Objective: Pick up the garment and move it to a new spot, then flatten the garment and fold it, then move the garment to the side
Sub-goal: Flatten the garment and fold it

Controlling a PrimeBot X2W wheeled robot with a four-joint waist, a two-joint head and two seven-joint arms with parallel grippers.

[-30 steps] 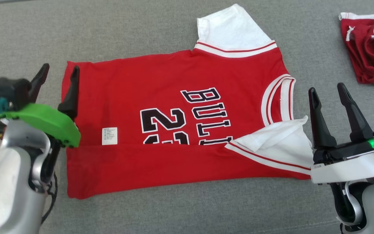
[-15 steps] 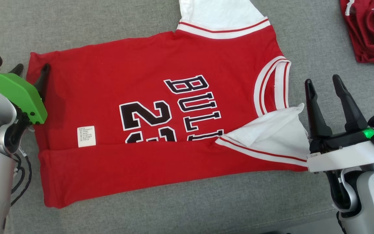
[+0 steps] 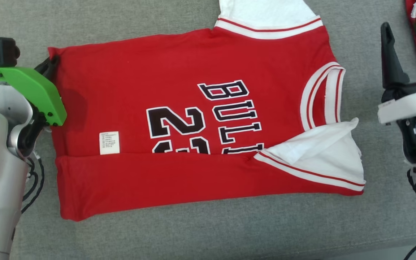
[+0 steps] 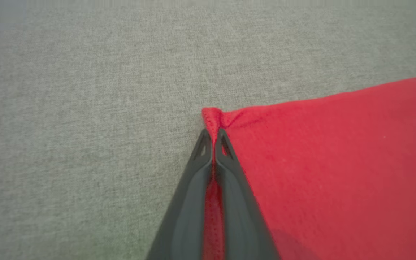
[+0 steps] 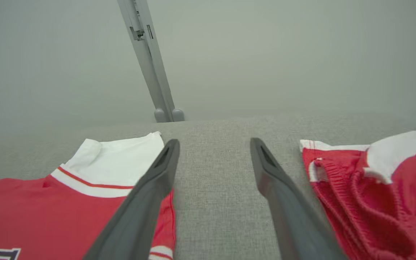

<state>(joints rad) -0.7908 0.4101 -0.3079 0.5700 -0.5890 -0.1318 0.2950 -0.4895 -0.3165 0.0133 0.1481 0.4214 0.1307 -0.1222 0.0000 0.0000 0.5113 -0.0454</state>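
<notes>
Now left fingers (image 4: 193, 187) pinch the upper-left corner of the garment (image 3: 179, 72); right fingers (image 3: 390, 61) stand spread. Folding step; next, probably the right must grip too.

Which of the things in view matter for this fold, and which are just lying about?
In the job: red jersey; left pincer, shut on its corner; right pincer, open.
Lying about: red shorts; metal post.

Light bright, even, diffuse; one soft shadow on the shirt (image 3: 200, 119) near its left edge; left wrist view blurred toward bottom edge.
</notes>
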